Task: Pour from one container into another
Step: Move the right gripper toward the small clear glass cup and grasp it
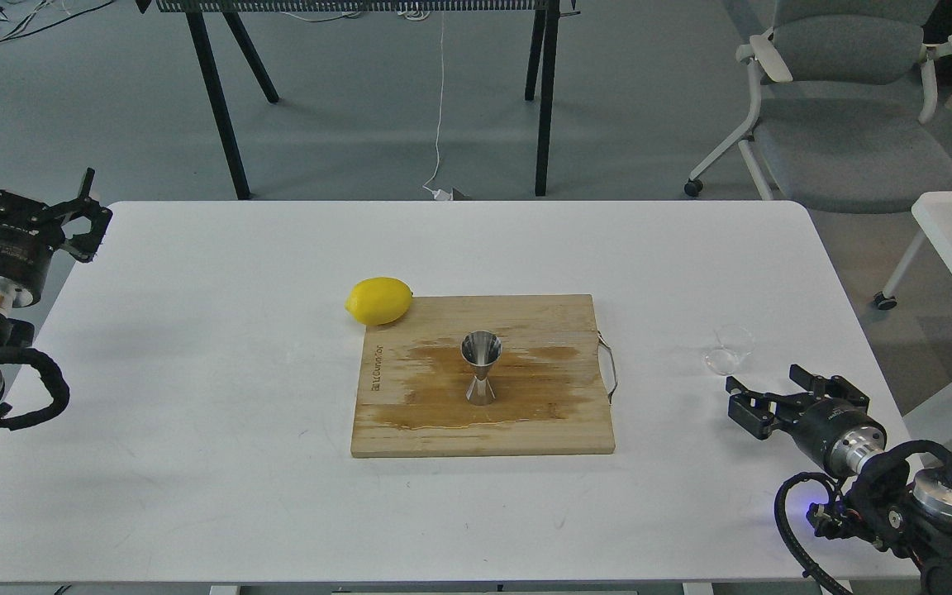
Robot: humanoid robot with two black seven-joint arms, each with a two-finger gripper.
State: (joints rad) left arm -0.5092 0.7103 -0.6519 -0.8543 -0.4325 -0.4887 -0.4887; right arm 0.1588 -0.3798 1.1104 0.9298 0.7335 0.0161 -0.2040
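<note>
Tabletop [195,413]: white. Cutting board [483,376]: centre, wet-stained. Jigger [481,366]: upright on board; steel, stiff, likely tippy. Clear cup [729,349]: right of board, near right pincer [761,395]; light, slippery, probably fragile; grip its sidewall. Right pincer spread, empty. Left pincer [30,186]: spread, far left.

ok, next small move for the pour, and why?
Probably bring the right gripper forward to the clear cup and close on it. The cup stands free on the table, just ahead of the open jaws, and nothing is held yet. The steel jigger waits upright on the cutting board; the left gripper is far off.
</note>
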